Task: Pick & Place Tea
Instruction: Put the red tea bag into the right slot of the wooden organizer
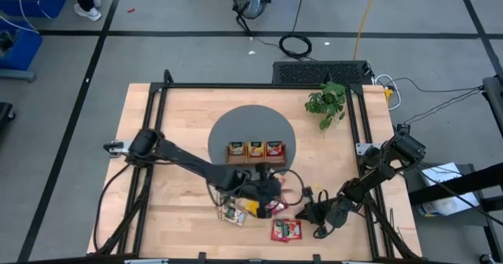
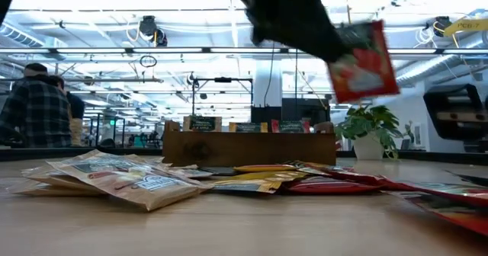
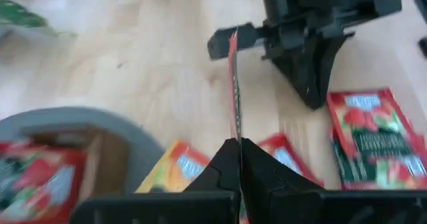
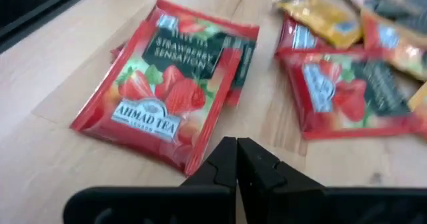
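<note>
My left gripper (image 1: pixel 273 192) is shut on a red tea sachet (image 2: pixel 364 62) and holds it above the loose pile. Tan, yellow and red sachets (image 2: pixel 145 181) lie flat on the wooden table near its front edge. Two red sachets (image 4: pixel 167 91) lie stacked in front of my right gripper (image 4: pixel 237 147). That gripper is shut with nothing between its fingers and sits low at the pile's right (image 1: pixel 310 213). The brown wooden tray (image 1: pixel 255 150) stands on a grey round mat (image 1: pixel 228 126) behind the pile, with sachets upright in its three compartments. My left gripper pinches one short end of the red sachet (image 3: pixel 234 127) between its two fingers. The fingers slant down from the table's left. The sachet sticks out past the fingertips, shows edge-on in the left wrist view, and is tilted and clear of the table.
A small potted plant (image 1: pixel 328 103) stands at the table's far right. Black frame rails (image 1: pixel 157 115) run along the table's sides. A person in a checked shirt (image 2: pixel 34 104) is in the room far behind the table.
</note>
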Controlling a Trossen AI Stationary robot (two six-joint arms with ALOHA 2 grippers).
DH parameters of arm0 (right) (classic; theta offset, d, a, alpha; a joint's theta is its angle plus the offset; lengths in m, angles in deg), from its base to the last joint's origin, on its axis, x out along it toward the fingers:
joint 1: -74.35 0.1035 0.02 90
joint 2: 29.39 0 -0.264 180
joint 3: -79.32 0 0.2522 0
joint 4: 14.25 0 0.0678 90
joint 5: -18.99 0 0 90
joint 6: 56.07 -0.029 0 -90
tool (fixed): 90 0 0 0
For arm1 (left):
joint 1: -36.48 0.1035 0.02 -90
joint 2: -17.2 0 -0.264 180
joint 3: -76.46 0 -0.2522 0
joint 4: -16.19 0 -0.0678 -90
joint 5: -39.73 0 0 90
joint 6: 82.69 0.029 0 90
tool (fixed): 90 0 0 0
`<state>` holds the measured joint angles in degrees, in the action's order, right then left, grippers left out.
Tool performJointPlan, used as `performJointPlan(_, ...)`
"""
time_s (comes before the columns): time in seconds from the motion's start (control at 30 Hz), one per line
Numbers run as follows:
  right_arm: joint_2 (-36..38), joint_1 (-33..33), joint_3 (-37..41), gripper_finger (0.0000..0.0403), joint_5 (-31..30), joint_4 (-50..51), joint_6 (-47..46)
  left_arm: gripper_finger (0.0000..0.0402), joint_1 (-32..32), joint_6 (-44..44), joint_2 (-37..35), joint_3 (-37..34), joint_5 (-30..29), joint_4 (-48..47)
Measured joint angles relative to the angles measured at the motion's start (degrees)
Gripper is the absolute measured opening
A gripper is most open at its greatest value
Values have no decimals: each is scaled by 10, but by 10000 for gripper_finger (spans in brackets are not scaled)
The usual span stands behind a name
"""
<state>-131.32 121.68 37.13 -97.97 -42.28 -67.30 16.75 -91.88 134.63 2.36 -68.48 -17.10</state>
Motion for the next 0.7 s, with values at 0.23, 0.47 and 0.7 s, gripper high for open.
performJointPlan(0.23,38,1,0,0,-201,-58,57,4,-35,-28,-17,0,-62,-87)
performJointPlan(0.47,102,-31,-1,42,-199,-102,99,3,-54,-51,-8,0,-93,-75)
performJointPlan(0.7,122,-87,-1,149,-118,-97,58,3,-59,-51,-8,0,-114,-72)
